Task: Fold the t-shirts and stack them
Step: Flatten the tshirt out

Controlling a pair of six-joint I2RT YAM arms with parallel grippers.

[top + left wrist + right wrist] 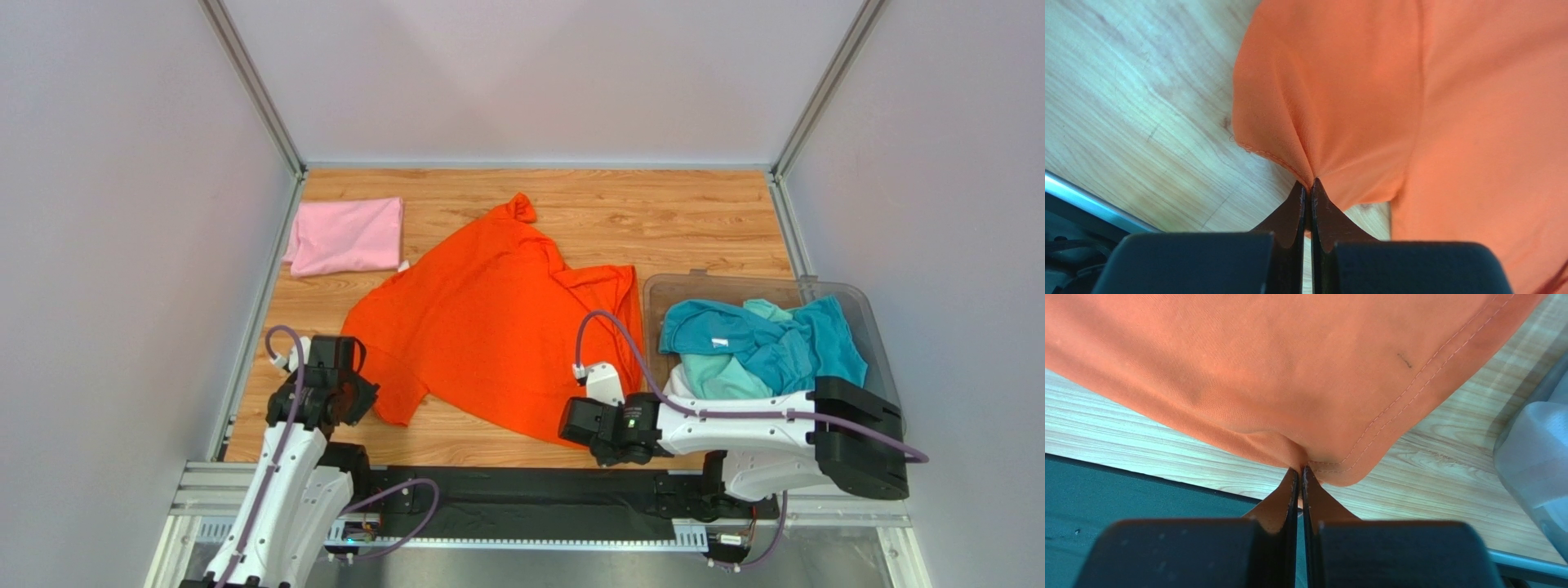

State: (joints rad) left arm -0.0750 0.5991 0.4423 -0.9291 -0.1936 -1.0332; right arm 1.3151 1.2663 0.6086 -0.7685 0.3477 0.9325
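A bright orange t-shirt [491, 325] lies spread across the middle of the wooden table. My left gripper [356, 390] is shut on the orange t-shirt's near left edge; the cloth [1333, 110] puckers up into the closed tips [1309, 184]. My right gripper [577, 423] is shut on the hemmed near right corner [1364, 450] of the same shirt, pinched at the tips [1301, 470]. A folded light pink t-shirt [347, 235] rests at the far left. Teal and mint t-shirts [767, 346] are heaped in the bin at the right.
A clear plastic bin [669, 292] stands at the right edge of the table, close to my right arm, its wall showing in the right wrist view [1536, 453]. The black base rail [515, 490] runs along the near edge. White walls enclose the table.
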